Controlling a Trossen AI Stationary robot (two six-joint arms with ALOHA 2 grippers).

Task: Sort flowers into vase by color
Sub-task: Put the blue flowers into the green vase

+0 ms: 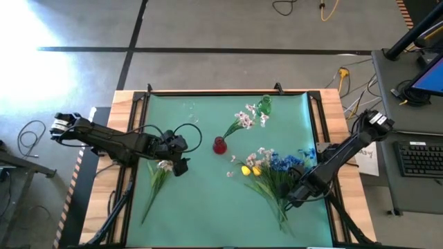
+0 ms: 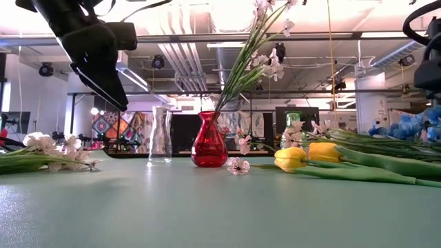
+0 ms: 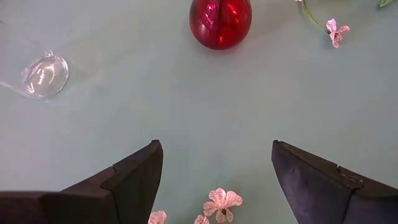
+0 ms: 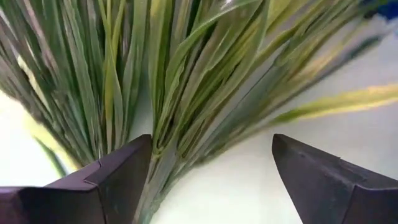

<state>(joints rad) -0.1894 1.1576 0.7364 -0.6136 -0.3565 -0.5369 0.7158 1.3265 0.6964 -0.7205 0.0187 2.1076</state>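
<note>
High view showed both dark arms working over a green mat (image 1: 208, 221) spread across the wooden table. The left gripper (image 1: 181, 164) hovered with its fingers (image 3: 134, 177) spread wide and nothing between them, just above the blossoms of a pinkish-white spray (image 1: 158, 176) lying alone on the mat's left side. Left wrist view caught a few of those pale petals (image 3: 222, 202) below the parted fingers, with the red vase (image 3: 220, 22) ahead and a clear glass vase (image 3: 45, 74) off to one side.

The red vase (image 1: 219, 145) stood near the mat's centre and already held a pinkish-white blossom spray (image 1: 243, 119), which leaned toward the far edge beside a green vase (image 1: 264, 105). Low view showed that spray (image 2: 258, 52) rising tall out of the red vase (image 2: 209, 141), with a loose blossom (image 2: 238, 165) lying on the mat close by.

On the right side lay the heap of unsorted flowers: yellow tulips (image 1: 250, 168), blue flowers (image 1: 287, 162) and long green stems (image 1: 277, 194). The right gripper (image 1: 296, 196) sat low over the stem ends of that heap, its fingers (image 4: 121, 177) apart and gripping nothing, green leaves (image 4: 186, 87) fanned out before them.
</note>
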